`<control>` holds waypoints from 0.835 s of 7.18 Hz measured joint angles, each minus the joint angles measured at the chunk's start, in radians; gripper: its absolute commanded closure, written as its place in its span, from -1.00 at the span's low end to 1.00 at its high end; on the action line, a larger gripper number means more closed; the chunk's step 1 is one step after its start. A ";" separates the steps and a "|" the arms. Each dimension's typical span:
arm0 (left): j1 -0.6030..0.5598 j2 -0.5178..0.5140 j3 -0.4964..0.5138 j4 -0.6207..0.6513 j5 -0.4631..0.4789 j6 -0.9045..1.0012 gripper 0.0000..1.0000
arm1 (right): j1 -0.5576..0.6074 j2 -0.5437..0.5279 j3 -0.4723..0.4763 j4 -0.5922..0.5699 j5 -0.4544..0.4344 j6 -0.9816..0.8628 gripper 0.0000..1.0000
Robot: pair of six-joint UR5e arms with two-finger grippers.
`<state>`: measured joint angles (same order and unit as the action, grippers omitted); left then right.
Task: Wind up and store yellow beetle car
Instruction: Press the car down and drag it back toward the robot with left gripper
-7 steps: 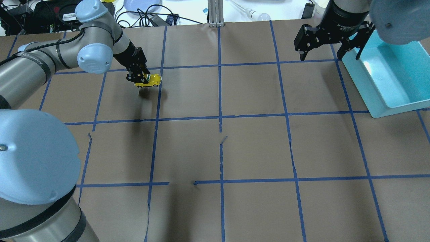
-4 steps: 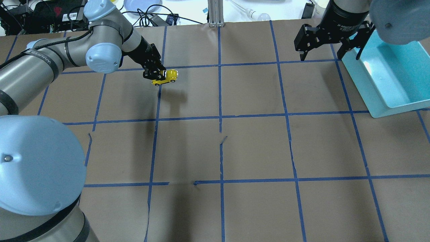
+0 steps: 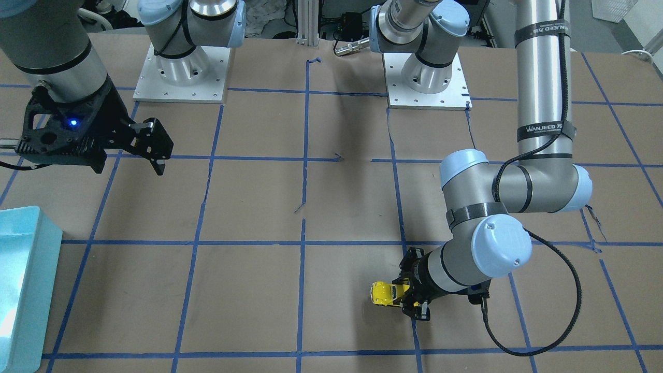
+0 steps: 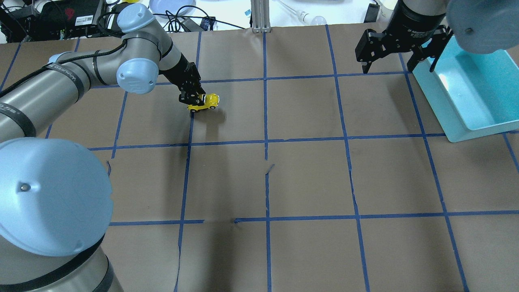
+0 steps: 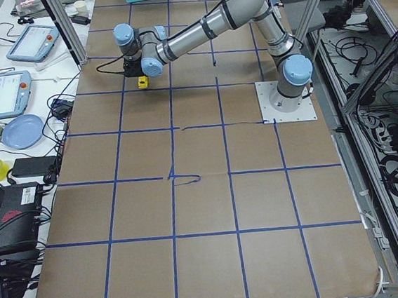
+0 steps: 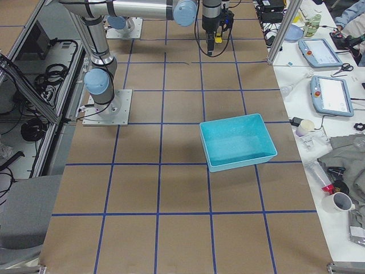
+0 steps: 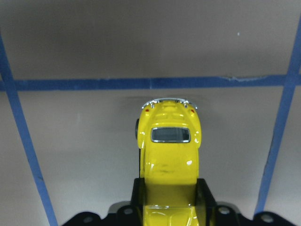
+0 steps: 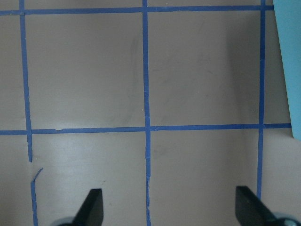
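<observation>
The yellow beetle car [image 4: 206, 101] is held in my left gripper [image 4: 194, 98], which is shut on one end of it. The other end, with a dark window, sticks out past the fingers in the left wrist view [image 7: 170, 141]. The car is level and very low over the brown paper, beside a blue tape line; I cannot tell whether its wheels touch. It also shows in the front view [image 3: 382, 293] and the left view [image 5: 142, 82]. My right gripper [image 4: 388, 65] is open and empty, far off at the back right, above the paper next to the teal bin [image 4: 478, 123].
The teal bin is empty and also shows in the right view [image 6: 236, 142] and at the front view's left edge [image 3: 31, 269]. The table is covered in brown paper with a blue tape grid [image 4: 265, 142]. Cables and clutter lie beyond the far edge [image 4: 170, 16].
My left gripper has moved to the right with the car and come down closer to the paper; its shadow has closed in under the car. The right arm has not moved.
</observation>
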<state>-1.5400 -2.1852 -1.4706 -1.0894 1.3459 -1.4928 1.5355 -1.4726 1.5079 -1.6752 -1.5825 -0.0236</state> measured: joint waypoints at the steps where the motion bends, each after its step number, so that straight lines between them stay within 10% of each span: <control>1: 0.002 -0.006 0.000 -0.001 0.015 0.004 1.00 | 0.000 0.000 0.000 0.000 0.000 0.000 -1.00; 6: 0.048 -0.018 -0.002 -0.003 0.083 0.065 1.00 | 0.001 0.000 0.001 0.000 0.002 0.005 -1.00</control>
<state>-1.4919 -2.2029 -1.4723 -1.0926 1.4291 -1.4274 1.5363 -1.4726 1.5092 -1.6751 -1.5802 -0.0189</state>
